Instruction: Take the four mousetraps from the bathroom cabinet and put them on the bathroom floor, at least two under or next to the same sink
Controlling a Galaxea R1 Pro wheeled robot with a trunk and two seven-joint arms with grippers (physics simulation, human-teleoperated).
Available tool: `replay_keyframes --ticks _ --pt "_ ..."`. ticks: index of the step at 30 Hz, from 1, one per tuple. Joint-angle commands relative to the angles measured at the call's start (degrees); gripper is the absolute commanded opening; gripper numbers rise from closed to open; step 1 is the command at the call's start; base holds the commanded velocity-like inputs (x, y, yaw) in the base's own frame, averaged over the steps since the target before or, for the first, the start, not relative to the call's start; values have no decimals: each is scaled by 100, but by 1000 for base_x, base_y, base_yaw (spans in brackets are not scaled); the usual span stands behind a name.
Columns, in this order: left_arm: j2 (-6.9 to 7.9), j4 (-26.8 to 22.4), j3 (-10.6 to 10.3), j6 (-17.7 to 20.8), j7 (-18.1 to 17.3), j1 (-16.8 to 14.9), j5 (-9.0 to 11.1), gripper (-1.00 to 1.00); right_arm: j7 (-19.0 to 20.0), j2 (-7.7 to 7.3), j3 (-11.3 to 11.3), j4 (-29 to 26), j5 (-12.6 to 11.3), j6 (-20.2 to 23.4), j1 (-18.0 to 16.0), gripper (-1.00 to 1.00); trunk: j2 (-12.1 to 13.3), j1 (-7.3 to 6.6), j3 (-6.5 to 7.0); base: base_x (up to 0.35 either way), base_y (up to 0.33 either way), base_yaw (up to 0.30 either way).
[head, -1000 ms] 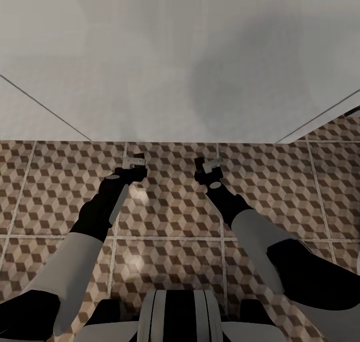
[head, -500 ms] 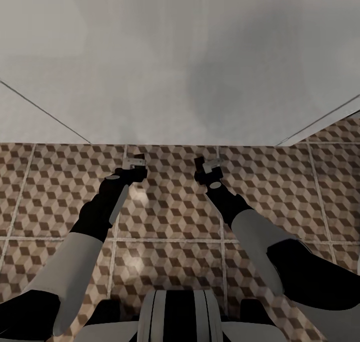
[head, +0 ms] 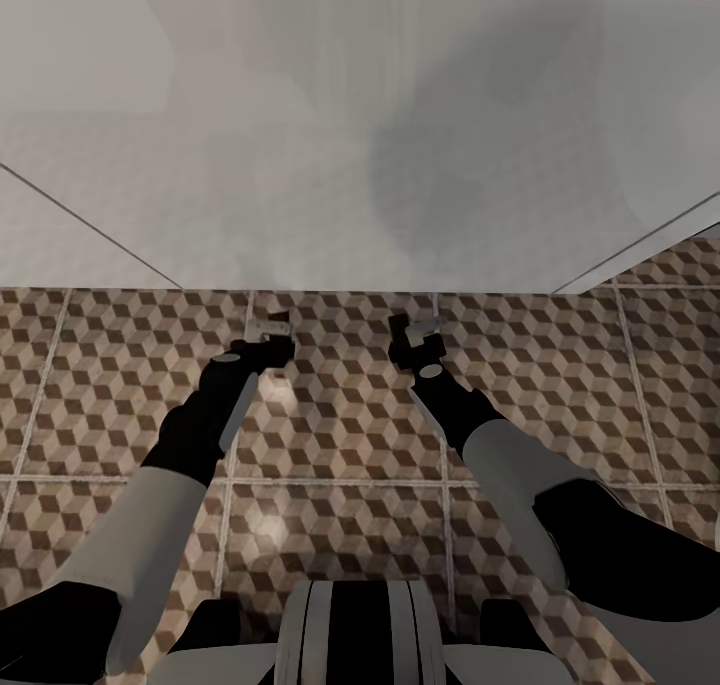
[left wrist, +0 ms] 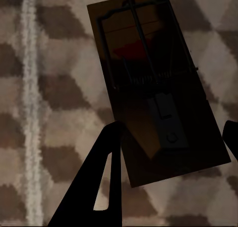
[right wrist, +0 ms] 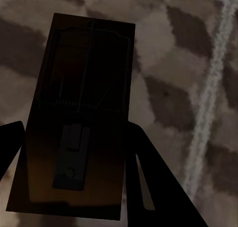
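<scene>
The left claw (head: 272,331) grips a mousetrap (left wrist: 151,83) between its fingers (left wrist: 106,180); in the left wrist view the board's long axis runs from lower right to upper left, red mark at the far half. The right claw (head: 418,333) clamps a second mousetrap (right wrist: 79,132), its long axis running away from the fingers (right wrist: 148,182). Both hang at mid-frame over the cube-patterned bathroom floor (head: 340,435), close before a plain white panel (head: 300,165) filling the upper half of the head view.

You are in a bathroom: the floor (head: 340,435) has big tiles with a brown and white cube pattern, and a plain white sink unit (head: 330,165) stands ahead
</scene>
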Motion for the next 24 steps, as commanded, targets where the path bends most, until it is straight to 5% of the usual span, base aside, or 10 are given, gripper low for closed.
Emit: replay_keyframes --ticks 1,24 --pt "2 -6 -11 25 34 9 34 -100 -23 0 20 -1 35 26 -2 -100 -1 -1 -3 0 0 0" --pt "-25 -7 -11 23 34 51 34 -100 -23 0 29 -1 32 -117 -2 -100 -1 -1 -3 0 0 0"
